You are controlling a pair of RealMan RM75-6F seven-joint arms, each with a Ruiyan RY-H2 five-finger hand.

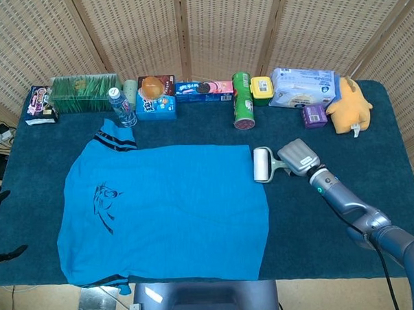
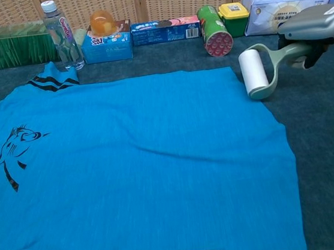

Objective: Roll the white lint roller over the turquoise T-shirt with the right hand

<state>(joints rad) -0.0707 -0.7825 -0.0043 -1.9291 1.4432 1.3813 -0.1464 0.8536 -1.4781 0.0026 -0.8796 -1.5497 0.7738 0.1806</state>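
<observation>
the turquoise t-shirt (image 1: 165, 212) lies flat on the dark blue counter (image 1: 371, 141), collar to the left, with a small dark print near its left side. the right hand (image 1: 300, 158) is clamped on the pale green handle of the white lint roller (image 1: 262, 165), its silver back facing up. the roller stands at the far right corner of the shirt, its white drum just beside or barely touching the hem; in the chest view the drum (image 2: 253, 71) appears at the very edge of the fabric, and contact cannot be told for certain. the left hand is partly in sight at the left edge of the head view. along the far edge of the counter, from left to right: a green box (image 1: 84, 94), a water bottle (image 1: 122, 107), a blue carton (image 1: 156, 97), a flat biscuit box (image 1: 204, 90), a green can (image 1: 242, 100), a small yellow-lidded tub (image 1: 262, 90), a pack of wipes (image 1: 302, 87) and a yellow plush toy (image 1: 348, 105).
</observation>
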